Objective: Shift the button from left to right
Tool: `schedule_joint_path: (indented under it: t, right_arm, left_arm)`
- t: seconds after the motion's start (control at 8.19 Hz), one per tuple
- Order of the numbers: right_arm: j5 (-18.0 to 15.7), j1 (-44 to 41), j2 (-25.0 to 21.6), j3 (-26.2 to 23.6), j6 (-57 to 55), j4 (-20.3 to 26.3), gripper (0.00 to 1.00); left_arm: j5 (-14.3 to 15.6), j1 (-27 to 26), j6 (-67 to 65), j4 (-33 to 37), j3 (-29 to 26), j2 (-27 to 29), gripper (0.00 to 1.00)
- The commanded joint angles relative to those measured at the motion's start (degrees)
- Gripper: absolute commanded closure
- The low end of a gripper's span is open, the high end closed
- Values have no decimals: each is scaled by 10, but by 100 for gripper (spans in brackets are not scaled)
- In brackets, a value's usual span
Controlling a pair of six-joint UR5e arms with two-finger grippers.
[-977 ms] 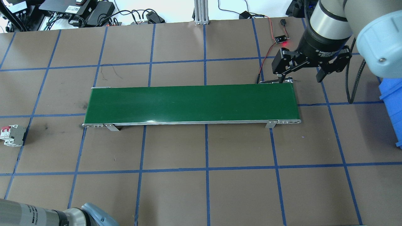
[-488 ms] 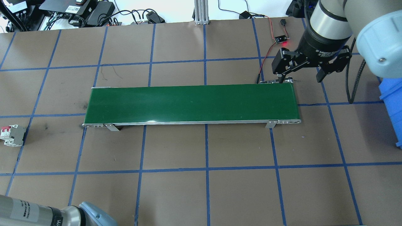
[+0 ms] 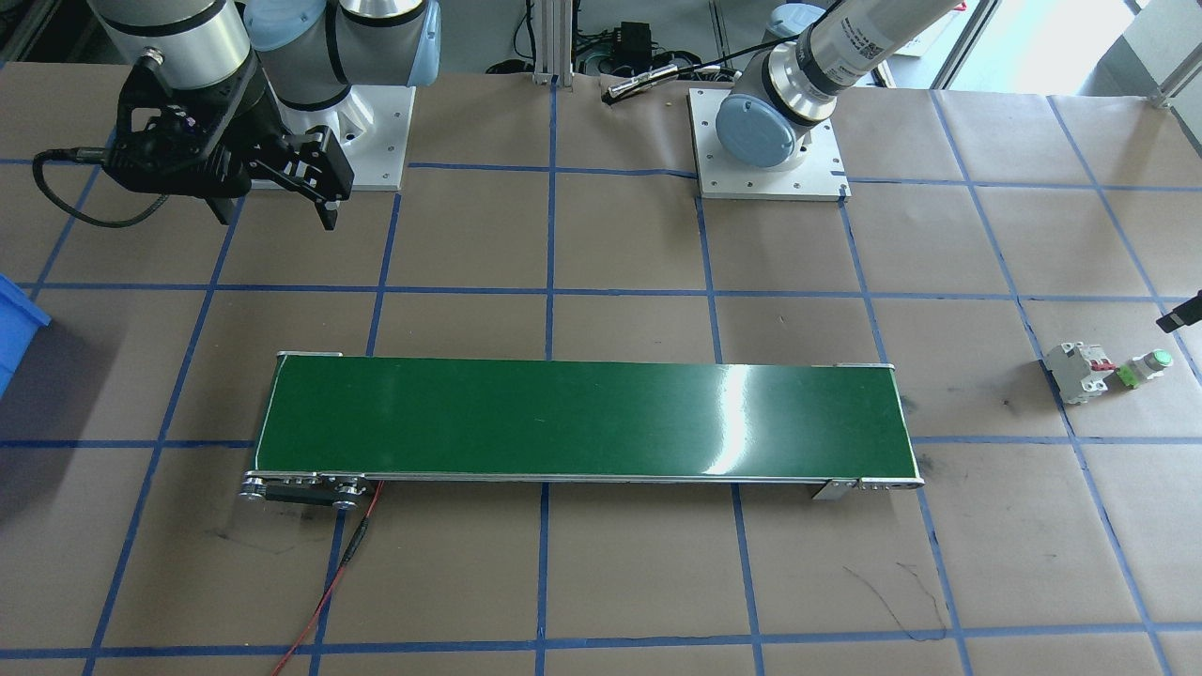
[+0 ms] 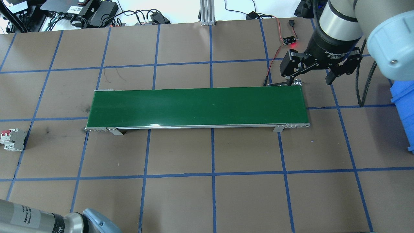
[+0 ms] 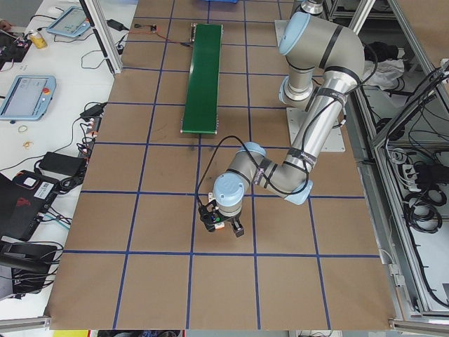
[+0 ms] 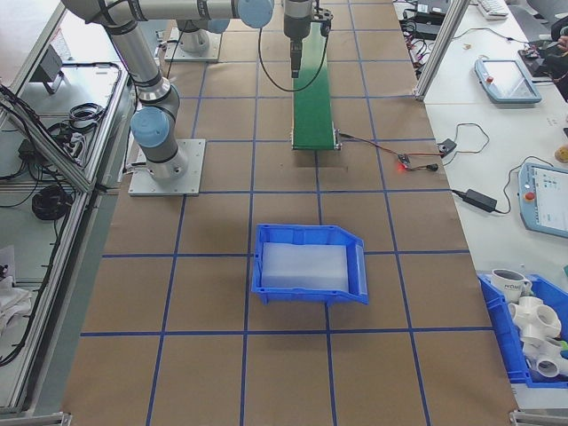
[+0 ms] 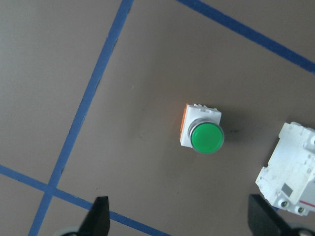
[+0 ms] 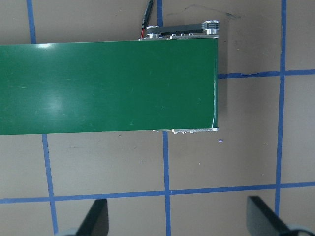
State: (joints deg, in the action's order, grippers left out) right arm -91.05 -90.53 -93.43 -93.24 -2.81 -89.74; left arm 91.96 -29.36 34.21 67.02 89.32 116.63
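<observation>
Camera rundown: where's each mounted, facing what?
Overhead: behind robot, looking down on conveyor; right claw shows.
Front-facing: across table, facing both bases.
Left: table end, left arm near.
Right: opposite end, blue bin near.
Left wrist: straight down on button; fingertips show.
Right wrist: down on conveyor's end.
Front-facing and left wrist share the button.

Brown table surface [image 4: 181, 200] gridded with blue tape, white side bench [image 6: 497, 169], aluminium frame post [image 4: 207, 13]
</observation>
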Motion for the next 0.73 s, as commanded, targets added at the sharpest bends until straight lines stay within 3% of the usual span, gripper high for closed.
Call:
schedule_joint_path:
  t: [0.0, 0.61]
  right_arm:
    - [0, 0, 0, 0, 0, 0, 0]
    - [0, 0, 0, 1, 0, 0, 0]
  left_arm:
    - [-2, -15, 7, -71, 0, 25, 0]
    - [-31, -20, 23, -70, 0, 53, 0]
